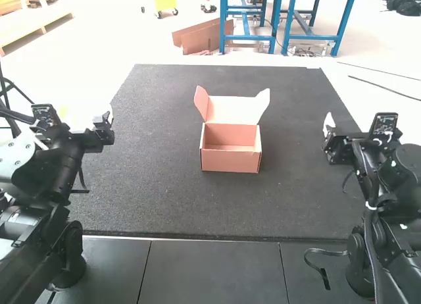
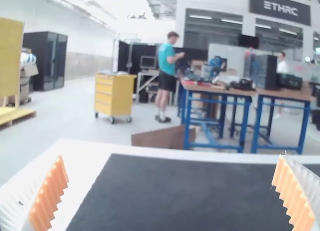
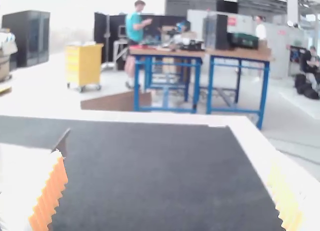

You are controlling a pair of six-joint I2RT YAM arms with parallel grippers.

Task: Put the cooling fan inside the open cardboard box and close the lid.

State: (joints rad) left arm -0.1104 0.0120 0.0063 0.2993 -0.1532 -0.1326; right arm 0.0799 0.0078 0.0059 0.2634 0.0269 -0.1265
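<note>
Nothing is looking done yet: the box (image 1: 230,156) is sitting open between the left tool (image 2: 170,193) and right tool (image 3: 165,191), both gaping wide and empty.

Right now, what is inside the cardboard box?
The cardboard box shows bare inner walls and a far strip of floor. Its front wall hides the near floor.

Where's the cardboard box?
High view: the cardboard box sits open near the middle of the black mat, lid flap up at its far side, between the left gripper and right gripper.
</note>
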